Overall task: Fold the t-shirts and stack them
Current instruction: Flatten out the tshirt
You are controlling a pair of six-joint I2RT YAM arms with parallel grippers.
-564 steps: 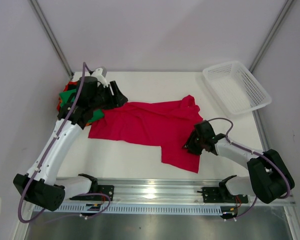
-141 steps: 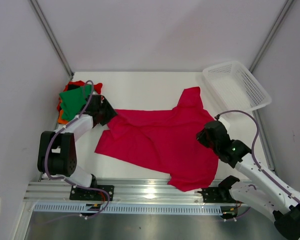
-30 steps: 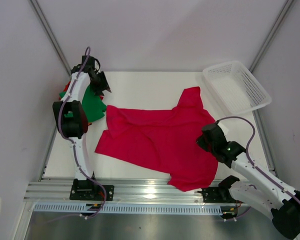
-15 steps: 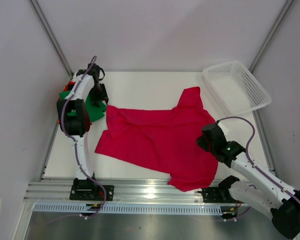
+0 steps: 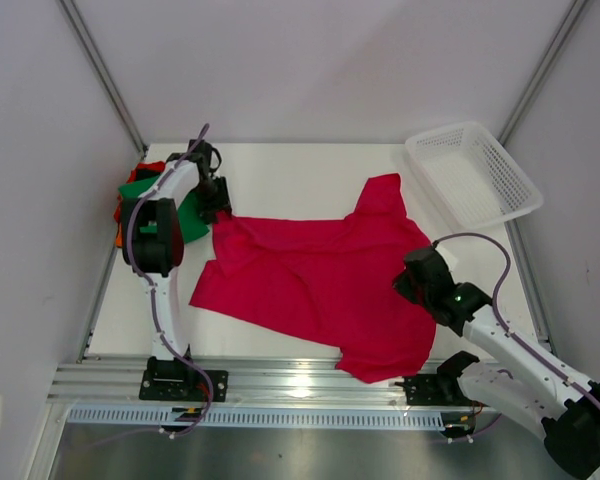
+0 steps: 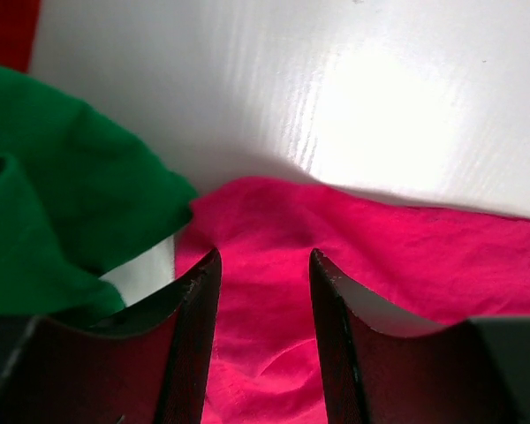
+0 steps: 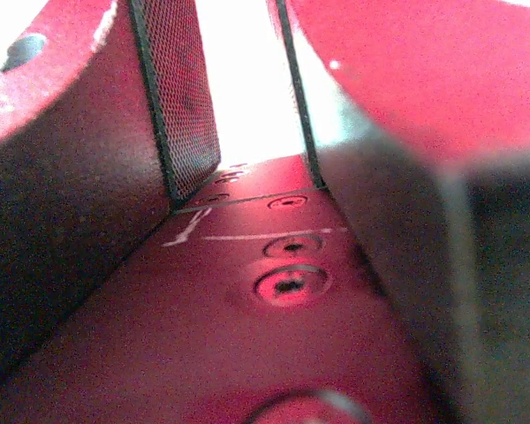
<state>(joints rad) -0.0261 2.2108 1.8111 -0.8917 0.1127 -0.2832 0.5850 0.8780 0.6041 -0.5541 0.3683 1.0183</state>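
At the far left corner of the table (image 5: 300,170), the left gripper (image 6: 263,256) hangs low over the hem end of the crimson t-shirt (image 5: 320,275). Its fingers stand partly apart with nothing between them, framing the rumpled hem, probably to pinch that corner and pull the cloth flat before a fold. The shirt lies spread across the middle of the table, one sleeve pointing to the far side and its near corner reaching the front edge. The right gripper (image 5: 416,277) hangs above the shirt's right edge, likely to pin or hold that side. Its wrist view is too close and washed in red: a narrow gap shows between the fingers, but I cannot tell whether cloth is caught at the tips. The green t-shirt (image 6: 62,194) lies just beside the crimson corner, touching it, so a careless pinch there could take both. A white basket (image 5: 472,172) sits at the far right, well apart from both arms.
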